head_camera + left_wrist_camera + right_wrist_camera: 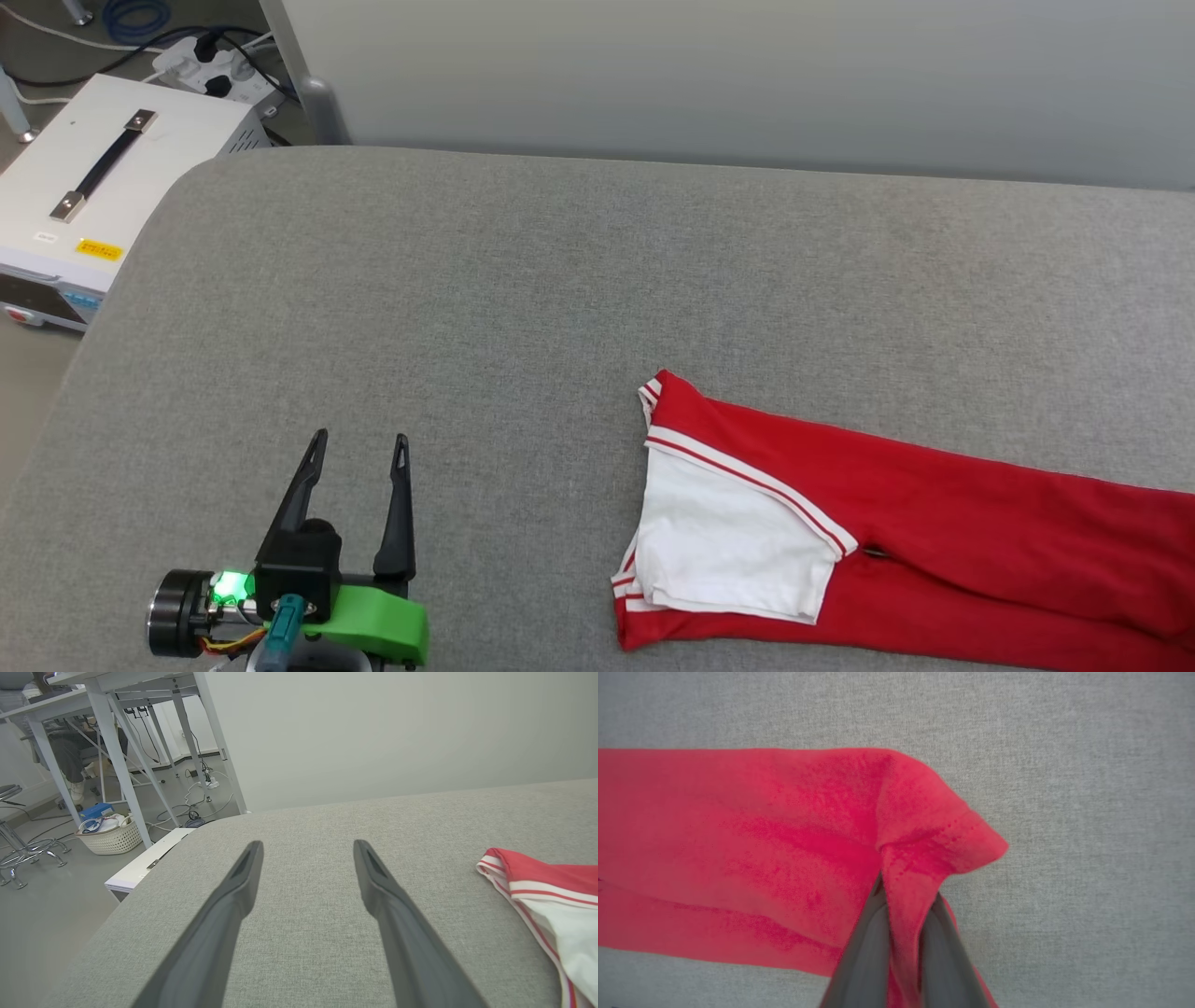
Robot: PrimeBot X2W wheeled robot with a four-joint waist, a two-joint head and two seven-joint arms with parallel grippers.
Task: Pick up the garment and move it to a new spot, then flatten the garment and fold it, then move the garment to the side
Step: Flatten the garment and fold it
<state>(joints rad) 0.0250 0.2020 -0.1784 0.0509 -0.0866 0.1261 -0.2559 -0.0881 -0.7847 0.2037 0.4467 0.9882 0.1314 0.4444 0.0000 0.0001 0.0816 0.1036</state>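
**Item:** red jersey-style shirt, lying as a long narrow strip on the right part of the grey fabric-covered table. A white sleeve with striped trim is folded on top at its left end.

**Right tool**: pressed together, pinching a red hem corner gathered into a small peak.

**Left tool**: spread, empty, over bare table, well apart from the shirt.

**Step (judged):** folding; the lengthwise fold looks done.

**Next move calls for:** carrying the pinched end across toward the sleeve end, low and even, so the layers do not slide.
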